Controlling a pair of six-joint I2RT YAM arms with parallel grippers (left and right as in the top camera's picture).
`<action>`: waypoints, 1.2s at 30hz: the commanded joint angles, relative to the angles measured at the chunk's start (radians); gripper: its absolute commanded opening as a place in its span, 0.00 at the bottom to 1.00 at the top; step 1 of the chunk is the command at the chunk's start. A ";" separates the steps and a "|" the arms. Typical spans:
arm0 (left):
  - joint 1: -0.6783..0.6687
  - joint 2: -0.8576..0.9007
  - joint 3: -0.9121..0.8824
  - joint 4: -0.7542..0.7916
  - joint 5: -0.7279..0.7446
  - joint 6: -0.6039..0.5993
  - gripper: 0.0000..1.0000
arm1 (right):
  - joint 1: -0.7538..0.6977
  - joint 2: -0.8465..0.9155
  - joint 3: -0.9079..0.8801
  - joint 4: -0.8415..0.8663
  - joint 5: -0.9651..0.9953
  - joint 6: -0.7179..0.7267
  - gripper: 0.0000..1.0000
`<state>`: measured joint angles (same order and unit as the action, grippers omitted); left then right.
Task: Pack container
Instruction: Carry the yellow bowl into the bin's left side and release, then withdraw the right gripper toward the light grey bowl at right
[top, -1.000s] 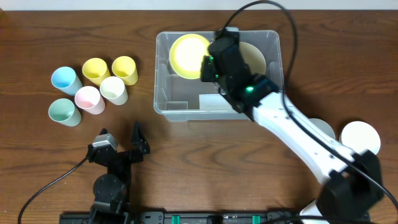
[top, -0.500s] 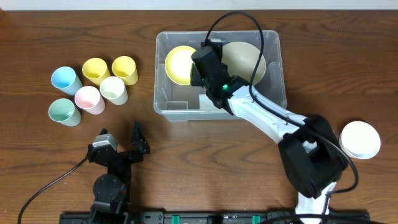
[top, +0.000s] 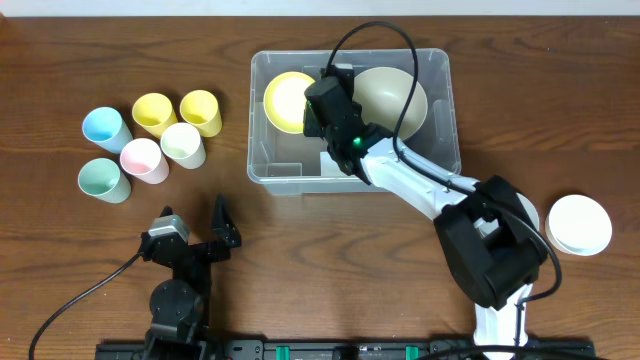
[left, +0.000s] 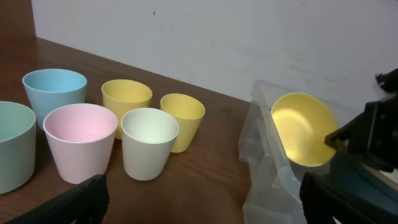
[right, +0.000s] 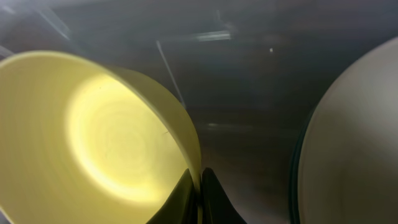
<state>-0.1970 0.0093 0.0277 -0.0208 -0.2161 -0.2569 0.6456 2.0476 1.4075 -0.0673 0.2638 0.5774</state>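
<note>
Clear bin at the far middle of the tabletop (top: 60, 60), with my right jaws inside it.

I see the container (top: 270, 172) as a large see-through rectangular tub with rounded corners, a rolled rim and a moulded step inside. A yellow bowl (top: 285, 100) stands tilted in its left part, and a beige bowl (top: 392, 95) is just beside it. My right jaws are clamped on the yellow bowl's rim. My left jaws stand wide apart left of the middle of the table, holding nothing.

Dark wood-grain table (top: 300, 260) spread beneath left jaws; plain white wall (left: 186, 37) seen ahead, evenly lit.
</note>
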 joint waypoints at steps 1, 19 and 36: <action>0.005 -0.005 -0.024 -0.030 -0.011 0.016 0.98 | 0.003 0.019 0.014 0.005 0.021 0.013 0.04; 0.005 -0.005 -0.024 -0.030 -0.011 0.016 0.98 | 0.003 -0.002 0.043 -0.034 -0.011 -0.026 0.40; 0.005 -0.005 -0.024 -0.030 -0.011 0.016 0.98 | -0.078 -0.458 0.319 -0.764 -0.042 -0.071 0.70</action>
<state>-0.1970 0.0093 0.0277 -0.0208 -0.2161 -0.2569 0.6228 1.6566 1.7184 -0.7547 0.1902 0.5014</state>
